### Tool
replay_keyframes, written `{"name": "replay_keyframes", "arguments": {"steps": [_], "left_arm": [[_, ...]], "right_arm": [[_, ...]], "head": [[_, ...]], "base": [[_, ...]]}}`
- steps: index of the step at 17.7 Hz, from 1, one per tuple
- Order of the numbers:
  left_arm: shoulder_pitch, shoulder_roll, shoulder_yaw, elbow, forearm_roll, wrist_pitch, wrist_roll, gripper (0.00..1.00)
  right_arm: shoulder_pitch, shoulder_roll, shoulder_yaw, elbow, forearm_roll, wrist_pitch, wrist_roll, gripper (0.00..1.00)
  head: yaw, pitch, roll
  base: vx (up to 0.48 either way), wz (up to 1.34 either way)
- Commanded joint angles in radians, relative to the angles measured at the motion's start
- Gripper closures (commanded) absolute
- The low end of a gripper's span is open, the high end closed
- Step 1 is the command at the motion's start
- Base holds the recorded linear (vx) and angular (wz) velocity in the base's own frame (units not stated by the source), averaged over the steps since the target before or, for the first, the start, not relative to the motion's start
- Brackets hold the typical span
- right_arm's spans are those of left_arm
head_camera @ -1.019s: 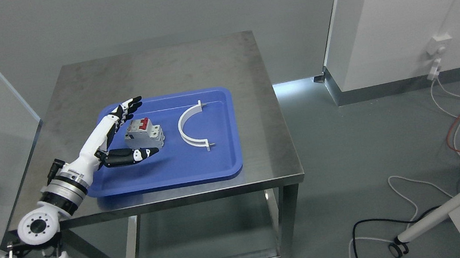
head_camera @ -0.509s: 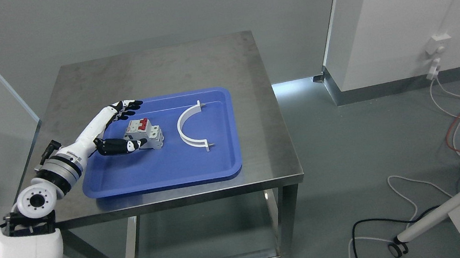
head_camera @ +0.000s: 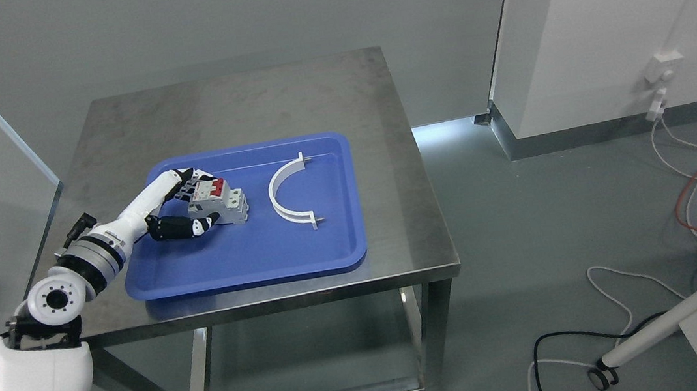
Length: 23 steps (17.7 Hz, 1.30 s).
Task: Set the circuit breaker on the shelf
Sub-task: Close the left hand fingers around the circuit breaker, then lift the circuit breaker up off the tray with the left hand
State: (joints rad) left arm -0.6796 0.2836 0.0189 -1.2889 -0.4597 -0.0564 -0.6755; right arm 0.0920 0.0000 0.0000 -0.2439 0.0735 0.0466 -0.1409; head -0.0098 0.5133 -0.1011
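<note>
Head view: circuit breaker (head_camera: 222, 200) sat upright in blue tray (head_camera: 303, 256) on steel table (head_camera: 284, 94), white curved bracket (head_camera: 288, 192) apart on its right. Left hand (head_camera: 182, 204) cupped breaker, fingers (head_camera: 192, 176) curled at far side, thumb (head_camera: 191, 226) at near side; firm grip not confirmed. Right arm absent from picture. No shelf visible. Advice: squeeze opposite flat faces squarely, avoid red switches, lift straight up, clear of tray rim.

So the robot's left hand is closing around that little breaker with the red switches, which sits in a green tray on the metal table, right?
Nearly. The tray is blue, not green, as the head view shows. The rest holds: the left hand is closing around the circuit breaker with the red switches, which sits in that tray on the metal table.
</note>
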Motion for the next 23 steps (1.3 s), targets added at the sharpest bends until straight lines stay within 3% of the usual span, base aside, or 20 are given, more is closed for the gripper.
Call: {"name": "replay_keyframes", "arguments": {"steps": [1,4,6,10,15,23], "left_arm": [[-0.069,-0.091,0.143,0.075,0.004,-0.037,0.022,0.88],[-0.19,-0.266,0.422,0.065,0.056,-0.04,0.036,0.87],[-0.181,-0.266,0.516,0.03,0.132,-0.066,0.1,0.86],[-0.127,-0.266,0.515,-0.033,0.269,-0.079,0.44,0.84],[-0.045,-0.266,0.471,-0.197,0.299,-0.065,0.445,0.84],[-0.028,-0.266,0.461,-0.262,0.303,-0.062,0.441,0.84]], "right_arm": [[0.0,-0.017,0.02,0.0,0.0,0.033,0.004,0.0],[0.0,-0.017,0.02,0.0,0.0,0.033,0.004,0.0],[0.0,-0.017,0.02,0.0,0.0,0.033,0.004,0.0],[0.0,-0.017,0.02,0.0,0.0,0.033,0.006,0.0],[0.0,-0.017,0.02,0.0,-0.001,0.033,0.004,0.0],[0.0,-0.017,0.02,0.0,0.0,0.033,0.004,0.0]], "head": [[0.0,0.0,0.0],[0.0,0.0,0.0],[0.0,0.0,0.0],[0.0,0.0,0.0],[0.0,0.0,0.0],[0.0,0.0,0.0]], "base": [[0.0,0.0],[0.0,0.0],[0.0,0.0],[0.001,-0.01],[-0.074,-0.04],[-0.346,-0.09]]}}
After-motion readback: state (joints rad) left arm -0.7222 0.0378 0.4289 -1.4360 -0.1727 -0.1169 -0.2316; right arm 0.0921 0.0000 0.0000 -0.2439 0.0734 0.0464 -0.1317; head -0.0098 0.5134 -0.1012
